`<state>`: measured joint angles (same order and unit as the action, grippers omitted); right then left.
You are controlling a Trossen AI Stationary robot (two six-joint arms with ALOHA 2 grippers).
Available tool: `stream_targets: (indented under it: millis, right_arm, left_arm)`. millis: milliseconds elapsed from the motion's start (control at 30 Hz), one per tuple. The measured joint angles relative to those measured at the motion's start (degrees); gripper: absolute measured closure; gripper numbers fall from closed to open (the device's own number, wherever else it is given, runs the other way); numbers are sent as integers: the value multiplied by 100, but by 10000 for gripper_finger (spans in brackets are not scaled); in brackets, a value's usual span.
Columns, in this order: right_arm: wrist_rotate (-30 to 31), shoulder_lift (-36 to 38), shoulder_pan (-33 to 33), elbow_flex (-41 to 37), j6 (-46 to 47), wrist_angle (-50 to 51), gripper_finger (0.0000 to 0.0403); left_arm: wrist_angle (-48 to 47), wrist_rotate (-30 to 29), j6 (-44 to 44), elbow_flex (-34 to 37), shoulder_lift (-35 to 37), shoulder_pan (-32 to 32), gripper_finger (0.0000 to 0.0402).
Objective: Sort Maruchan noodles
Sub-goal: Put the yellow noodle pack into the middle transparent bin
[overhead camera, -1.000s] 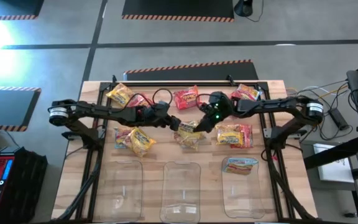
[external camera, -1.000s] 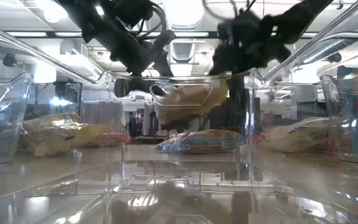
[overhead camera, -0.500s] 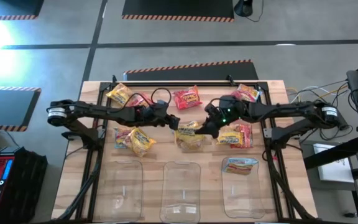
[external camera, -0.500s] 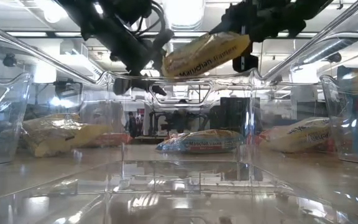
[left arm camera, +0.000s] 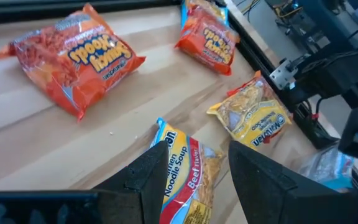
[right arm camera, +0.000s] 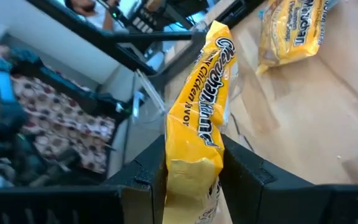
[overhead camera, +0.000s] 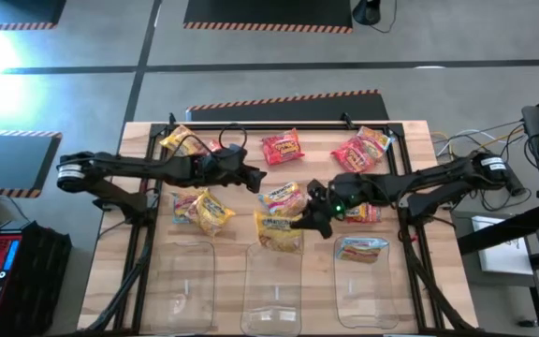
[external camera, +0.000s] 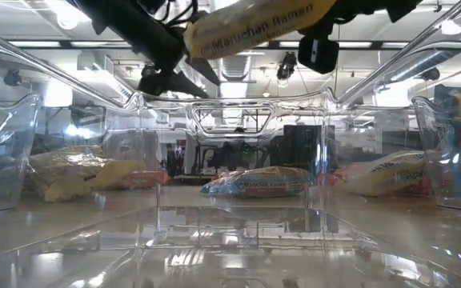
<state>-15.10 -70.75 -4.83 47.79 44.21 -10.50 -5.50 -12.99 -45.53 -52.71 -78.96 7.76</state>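
Yellow is the colour of the packet [overhead camera: 279, 232] that the right claw [overhead camera: 313, 222] holds. The claw is closed on one end of it. In the high view the packet hangs just over the far rim of the middle bin [overhead camera: 271, 285], near 6 o'clock from the table's middle. In the right wrist view the packet [right arm camera: 204, 118] sticks out between the two dark fingers [right arm camera: 145, 171]. In the low view it [external camera: 250, 28] is up high, tilted, above the bin's far wall [external camera: 234, 108].

The left claw [overhead camera: 258, 182] is at about 11 o'clock from the table's middle. Its fingers [left arm camera: 157, 171] stand apart and hold nothing. In the left wrist view a blue and yellow packet [left arm camera: 182, 171] lies on the wood right under them.

Other packets lie on the wooden table [overhead camera: 138, 140]. A red one [overhead camera: 281, 147] is at 12 o'clock. Another red one and a partly blue one are at 2 o'clock. A yellow one [overhead camera: 178, 141] is at 10 o'clock. A small pile [overhead camera: 200, 210] sits at 8 o'clock. One packet [overhead camera: 283, 197] lies near the middle. Another [overhead camera: 363, 213] peeks out from under the right arm at 4 o'clock.

Three clear bins stand in a row at the near edge. The right bin [overhead camera: 372, 290] has a blue packet [overhead camera: 361, 249] in it. The left bin [overhead camera: 182, 285] is at 7 o'clock.
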Motion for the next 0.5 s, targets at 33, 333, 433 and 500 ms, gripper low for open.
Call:
stream_targets:
  millis: [33, 333, 433, 500]
  right_arm:
    - [118, -31, -68, 0, -97, -51, 292]
    - [678, -517, -661, 0, -947, -563, 292]
    - [866, -744, -826, 0, -1131, -760, 292]
    - [975, -845, -887, 0, -1267, -798, 292]
  left_arm:
    - [-9, 0, 5, 0, 52, 1, 249]
    - [-250, 0, 111, 3, 325, 1, 249]
    - [-329, 0, 148, 2, 404, -8, 249]
    - [-359, 0, 200, 2, 445, -8, 249]
